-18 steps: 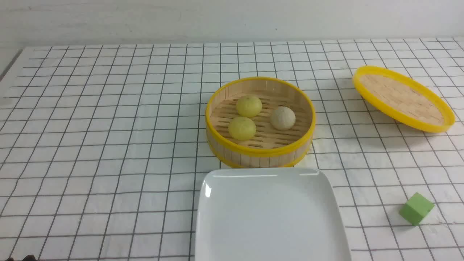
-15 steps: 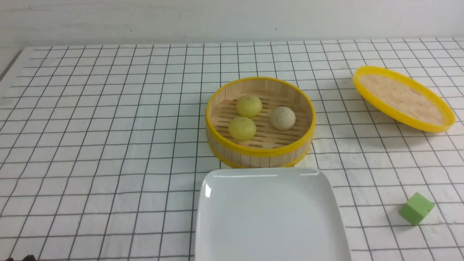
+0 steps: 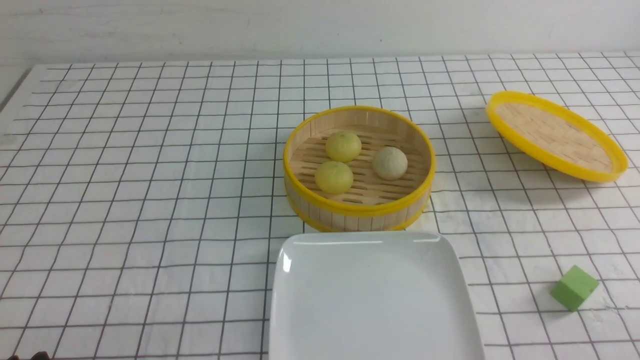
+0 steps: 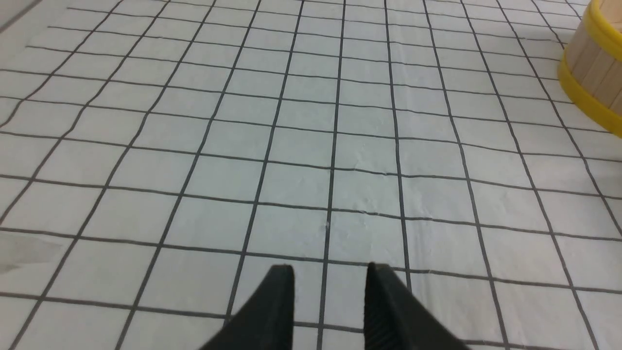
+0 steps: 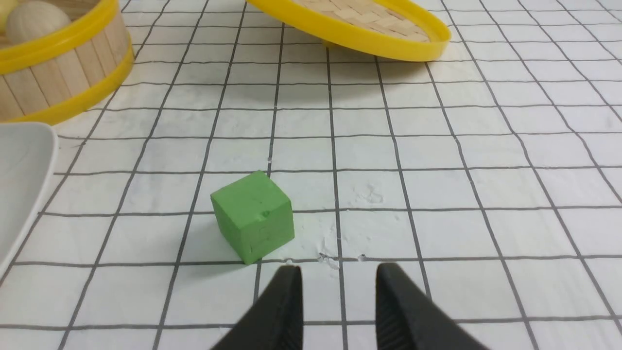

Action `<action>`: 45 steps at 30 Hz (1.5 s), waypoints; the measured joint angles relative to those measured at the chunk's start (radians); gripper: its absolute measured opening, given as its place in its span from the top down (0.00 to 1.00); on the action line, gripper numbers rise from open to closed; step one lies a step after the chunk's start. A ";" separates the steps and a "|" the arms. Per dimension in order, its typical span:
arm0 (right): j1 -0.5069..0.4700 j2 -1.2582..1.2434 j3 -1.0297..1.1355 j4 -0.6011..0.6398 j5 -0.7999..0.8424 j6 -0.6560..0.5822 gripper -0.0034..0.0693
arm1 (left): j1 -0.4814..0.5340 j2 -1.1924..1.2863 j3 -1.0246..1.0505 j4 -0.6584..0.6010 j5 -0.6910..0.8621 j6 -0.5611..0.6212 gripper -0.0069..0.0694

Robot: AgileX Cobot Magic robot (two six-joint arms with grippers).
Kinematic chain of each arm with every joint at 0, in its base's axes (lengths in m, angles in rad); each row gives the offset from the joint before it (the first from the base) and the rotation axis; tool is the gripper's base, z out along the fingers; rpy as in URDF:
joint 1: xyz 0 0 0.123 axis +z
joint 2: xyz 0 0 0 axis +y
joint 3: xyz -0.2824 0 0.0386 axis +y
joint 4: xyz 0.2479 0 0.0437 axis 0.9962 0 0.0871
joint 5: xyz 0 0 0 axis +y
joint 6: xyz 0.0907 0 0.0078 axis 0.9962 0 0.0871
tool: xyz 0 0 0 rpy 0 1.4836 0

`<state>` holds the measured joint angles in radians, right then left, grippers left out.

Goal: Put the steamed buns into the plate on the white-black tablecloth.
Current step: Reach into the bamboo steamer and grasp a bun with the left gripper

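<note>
L gripper (image 4: 330,270) & R gripper (image 5: 337,270) hang low over the white-black tablecloth (image 3: 150,200) near its front edge, jaws partly apart, nothing held, so task not begun: all 3 steamed buns (image 3: 334,176) sit in steamer (image 3: 360,212) mid-cloth, plate (image 3: 372,300) at front edge bare.

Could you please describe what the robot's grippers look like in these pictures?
Only their front ends show. The left gripper has two matte black fingers, wedge-shaped and tapering to blunt tips, with fine ribbing on an inner face. The right gripper looks the same: black, tapered, ribbed inside. No cables or markings are visible.
</note>
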<state>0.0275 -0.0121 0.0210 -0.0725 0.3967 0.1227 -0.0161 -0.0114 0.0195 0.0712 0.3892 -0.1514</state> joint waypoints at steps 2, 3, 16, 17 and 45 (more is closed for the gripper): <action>0.000 0.000 0.000 0.000 0.000 0.000 0.62 | 0.000 0.000 0.000 0.000 0.000 0.000 0.60; 0.000 0.000 0.000 0.000 0.000 0.000 0.62 | 0.000 0.000 0.000 0.000 0.000 0.000 0.60; 0.000 0.000 0.000 0.000 0.000 0.000 0.62 | 0.000 0.000 0.000 0.000 0.000 0.000 0.60; 0.000 0.000 0.000 0.000 0.000 0.000 0.62 | 0.000 0.000 0.000 0.000 0.000 0.000 0.60; 0.000 0.021 -0.183 0.420 0.003 0.335 0.80 | 0.000 0.004 -0.162 -0.674 -0.025 -0.399 0.72</action>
<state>0.0275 0.0085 -0.1621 0.3471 0.3995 0.4580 -0.0161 -0.0078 -0.1421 -0.6030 0.3645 -0.5509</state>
